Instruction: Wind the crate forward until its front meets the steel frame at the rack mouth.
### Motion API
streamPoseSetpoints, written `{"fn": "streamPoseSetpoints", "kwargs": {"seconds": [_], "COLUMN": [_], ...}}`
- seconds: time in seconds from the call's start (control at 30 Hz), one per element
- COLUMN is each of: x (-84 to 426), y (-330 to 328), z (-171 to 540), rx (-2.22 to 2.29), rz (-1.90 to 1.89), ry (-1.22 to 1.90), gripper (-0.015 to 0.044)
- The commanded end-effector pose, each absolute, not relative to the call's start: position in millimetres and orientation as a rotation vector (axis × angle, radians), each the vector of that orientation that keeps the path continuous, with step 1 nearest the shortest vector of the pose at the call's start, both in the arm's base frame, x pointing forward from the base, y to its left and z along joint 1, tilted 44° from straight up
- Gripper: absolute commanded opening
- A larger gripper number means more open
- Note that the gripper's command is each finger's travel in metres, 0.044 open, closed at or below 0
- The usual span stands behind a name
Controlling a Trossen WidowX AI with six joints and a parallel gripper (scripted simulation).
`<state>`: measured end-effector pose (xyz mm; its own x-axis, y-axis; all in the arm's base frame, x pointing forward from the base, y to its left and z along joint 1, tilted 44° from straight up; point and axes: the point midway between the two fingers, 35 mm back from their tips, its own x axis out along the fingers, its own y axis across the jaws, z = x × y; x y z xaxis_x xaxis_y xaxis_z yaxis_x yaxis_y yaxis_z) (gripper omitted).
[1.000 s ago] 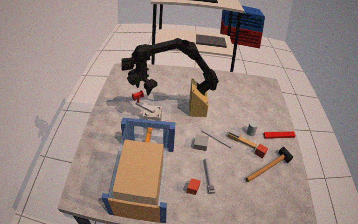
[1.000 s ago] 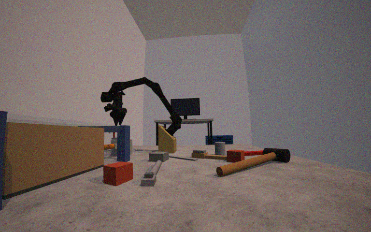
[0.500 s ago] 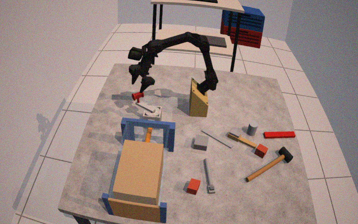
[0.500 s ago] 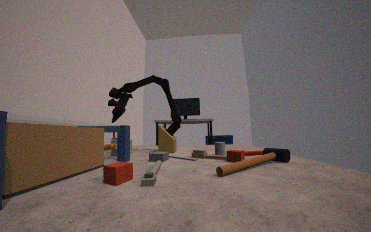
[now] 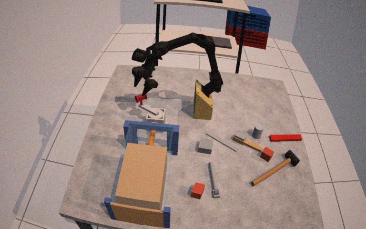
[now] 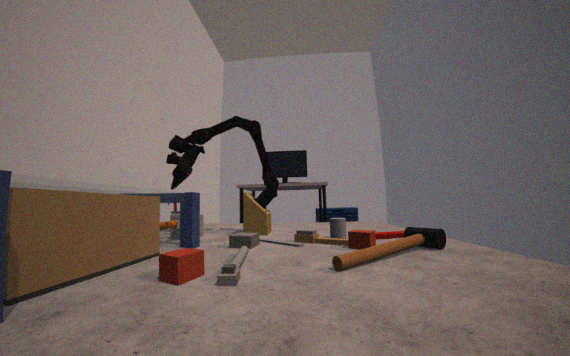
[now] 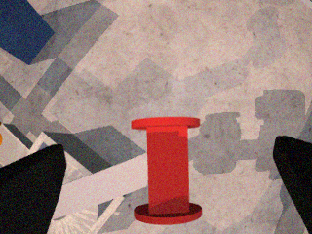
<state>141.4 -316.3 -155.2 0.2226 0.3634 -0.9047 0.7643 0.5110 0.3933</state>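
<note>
The winch handle's red grip stands upright in the wrist view, on a pale crank arm that reaches to the top of the winch. My gripper is open and empty, above the grip with a finger to either side in the wrist view. The tan crate sits flat in the clear-panelled cubby. An orange strap runs from it toward the winch. A gap shows between the crate's front and the blue frame.
Right of the cubby lie a red cube, a wrench, a grey block and a thin rod. Farther right are a mallet, a grey cylinder and a red bar.
</note>
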Motion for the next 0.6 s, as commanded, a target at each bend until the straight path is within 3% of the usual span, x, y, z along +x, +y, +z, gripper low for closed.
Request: {"fn": "streamPoseSetpoints", "kwargs": {"seconds": [0.0, 0.57], "x": [142, 141], "y": [-311, -293], "z": [-161, -182], "rx": [1.081, 1.08], "rz": [-0.367, -0.368], "ry": [1.379, 1.379], "gripper": [0.044, 0.044]}}
